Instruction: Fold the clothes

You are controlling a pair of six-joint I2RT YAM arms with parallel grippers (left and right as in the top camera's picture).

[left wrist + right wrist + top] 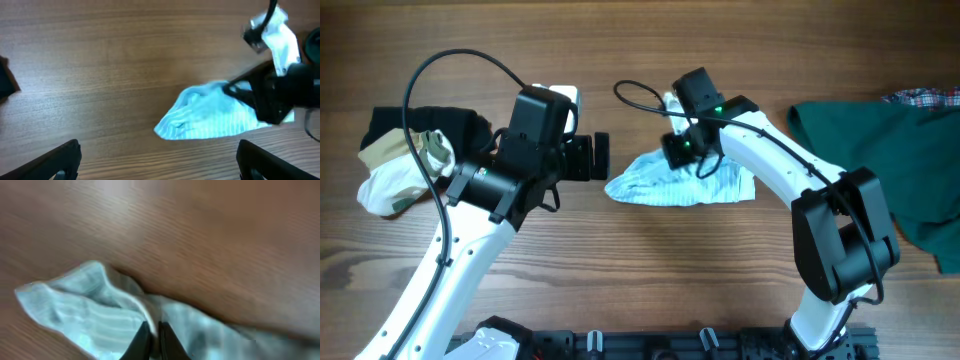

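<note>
A small pale blue-and-white striped garment (675, 186) lies crumpled in the middle of the table, also seen in the left wrist view (210, 116) and the right wrist view (95, 317). My right gripper (688, 152) sits on its upper edge, and its two fingers (154, 339) are shut on a raised fold of the striped cloth. My left gripper (601, 157) hovers just left of the garment, open, with its fingers (55, 161) wide apart over bare wood and nothing between them.
A large dark green garment (880, 160) lies at the right edge with a plaid piece (925, 97) behind it. Black, tan and white clothes (405, 155) are piled at the left. The table is brown wood (650, 270).
</note>
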